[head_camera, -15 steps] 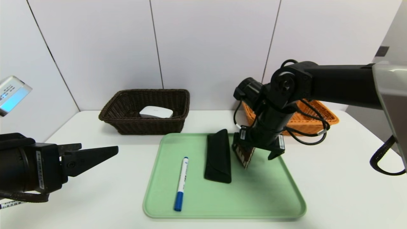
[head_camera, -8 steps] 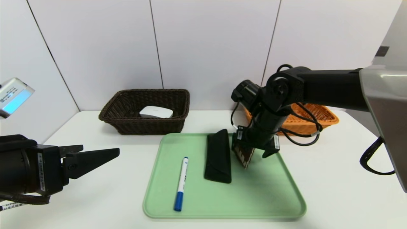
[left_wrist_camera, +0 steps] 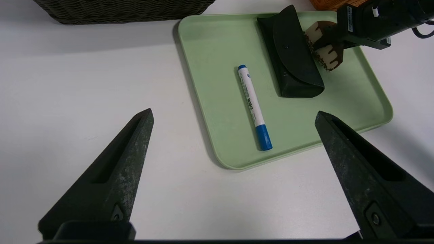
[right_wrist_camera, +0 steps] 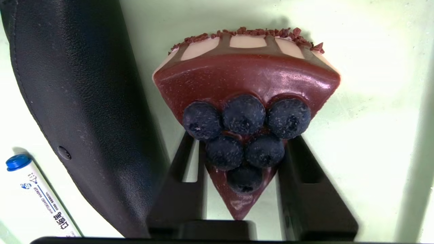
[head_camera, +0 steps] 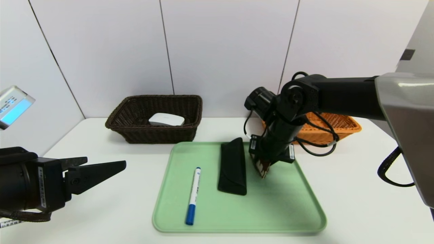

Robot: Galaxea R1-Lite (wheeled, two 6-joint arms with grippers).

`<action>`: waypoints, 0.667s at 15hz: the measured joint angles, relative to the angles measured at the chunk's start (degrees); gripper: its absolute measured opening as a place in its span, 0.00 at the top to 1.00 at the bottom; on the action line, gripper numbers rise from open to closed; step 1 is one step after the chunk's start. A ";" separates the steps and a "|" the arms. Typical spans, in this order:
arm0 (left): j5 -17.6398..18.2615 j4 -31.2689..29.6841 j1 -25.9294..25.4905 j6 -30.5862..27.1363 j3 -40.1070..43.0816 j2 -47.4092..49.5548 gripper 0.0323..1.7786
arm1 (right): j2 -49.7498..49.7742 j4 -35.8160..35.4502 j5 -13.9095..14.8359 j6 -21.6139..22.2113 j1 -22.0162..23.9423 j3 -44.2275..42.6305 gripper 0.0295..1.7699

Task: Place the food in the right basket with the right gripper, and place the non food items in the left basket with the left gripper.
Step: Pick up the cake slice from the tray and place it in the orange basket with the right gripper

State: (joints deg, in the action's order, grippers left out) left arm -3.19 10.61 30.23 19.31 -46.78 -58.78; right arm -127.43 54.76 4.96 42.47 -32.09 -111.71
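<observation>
Between the right gripper's [right_wrist_camera: 244, 145] fingers sits the cake [right_wrist_camera: 245, 74], the two tips clamped on its sides over the green tray [head_camera: 237, 217]. Just beside those fingers, toward the robot's left, lies the black pouch [head_camera: 233, 169], and farther that way the pen [head_camera: 193, 196], blue cap toward the robot; both rest on the tray. Beyond the right fingers, against the back of the white table [head_camera: 352, 203], stands the orange basket [head_camera: 342, 127], partly hidden by the arm. Well apart, off the tray's left side, the left gripper [left_wrist_camera: 234, 115] hangs over bare tabletop, its fingers wide apart with nothing in them. Past its tips, farther back, is the brown basket [head_camera: 159, 135], holding the white case [head_camera: 166, 119]. Pale panels [head_camera: 223, 61] with thin dark seams wall the room behind the table.
</observation>
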 joint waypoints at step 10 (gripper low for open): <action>0.66 -0.11 0.02 0.01 1.55 1.45 0.05 | 17.13 0.22 -3.62 -0.63 -6.83 0.30 0.70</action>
State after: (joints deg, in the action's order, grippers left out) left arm -2.54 10.50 30.26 19.32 -45.23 -57.33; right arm -110.30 54.98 1.34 41.84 -38.91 -111.41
